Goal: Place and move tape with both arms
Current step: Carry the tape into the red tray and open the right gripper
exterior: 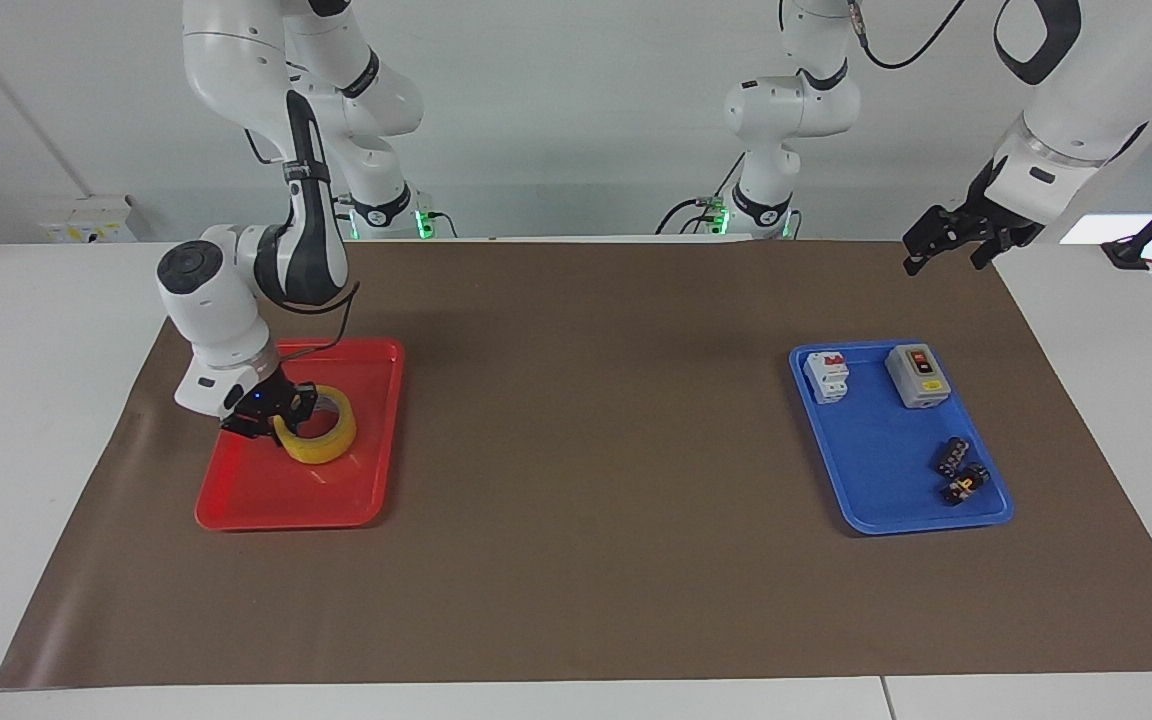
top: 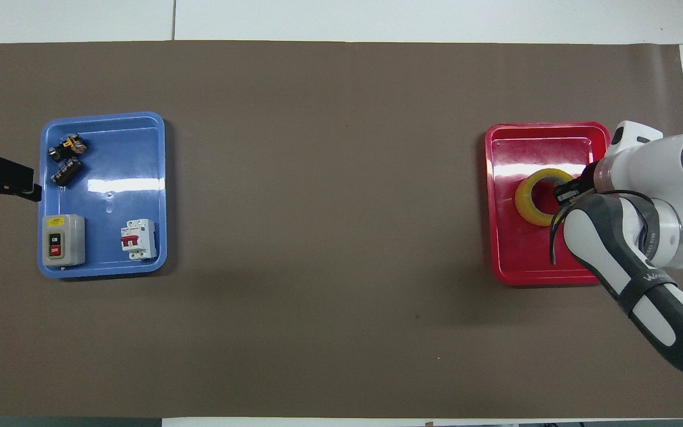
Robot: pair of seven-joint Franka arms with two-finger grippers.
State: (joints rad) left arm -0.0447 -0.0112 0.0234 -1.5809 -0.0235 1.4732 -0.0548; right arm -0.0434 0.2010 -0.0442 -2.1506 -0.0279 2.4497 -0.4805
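A big brown mat covers the white table. Nearest the robots, the left gripper hangs in the air over the mat's edge with its fingers spread apart, and that arm waits. A little farther out sits a blue tray holding a grey on-off switch box, a white circuit breaker and two small dark parts. At the right arm's end lies a red tray. The yellow tape roll rests in it. The right gripper pinches the roll's wall, one finger inside the ring.
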